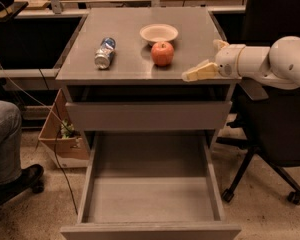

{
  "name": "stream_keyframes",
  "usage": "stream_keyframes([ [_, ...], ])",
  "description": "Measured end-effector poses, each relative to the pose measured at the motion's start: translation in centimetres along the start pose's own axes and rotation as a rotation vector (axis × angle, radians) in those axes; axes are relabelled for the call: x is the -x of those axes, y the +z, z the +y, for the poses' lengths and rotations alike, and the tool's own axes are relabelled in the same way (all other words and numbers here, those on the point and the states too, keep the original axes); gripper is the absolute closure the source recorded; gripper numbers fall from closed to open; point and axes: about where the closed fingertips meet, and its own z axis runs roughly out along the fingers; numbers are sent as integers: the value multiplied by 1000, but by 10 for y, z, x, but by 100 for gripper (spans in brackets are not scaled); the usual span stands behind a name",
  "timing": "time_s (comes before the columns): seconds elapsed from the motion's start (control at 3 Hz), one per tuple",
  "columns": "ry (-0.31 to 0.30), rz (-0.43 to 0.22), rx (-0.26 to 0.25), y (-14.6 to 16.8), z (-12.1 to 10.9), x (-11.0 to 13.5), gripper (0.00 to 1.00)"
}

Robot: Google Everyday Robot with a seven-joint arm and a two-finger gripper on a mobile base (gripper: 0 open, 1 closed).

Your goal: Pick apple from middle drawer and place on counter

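Note:
The red-orange apple stands on the grey counter, just in front of a white bowl. My gripper is at the counter's right edge, to the right of the apple and apart from it. It is open and holds nothing. One cream finger points left over the counter's front right corner. The middle drawer is pulled far out below, and its flat floor is bare.
A white bowl sits behind the apple. A crushed silver-blue can lies on the counter's left. A shallower drawer is slightly out above the middle one. A black office chair stands right, a person's leg and cardboard box left.

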Motion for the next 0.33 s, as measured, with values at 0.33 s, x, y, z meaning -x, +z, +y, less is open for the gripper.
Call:
stream_keyframes([
  [0.33,3,5,10,9,3,0,0],
])
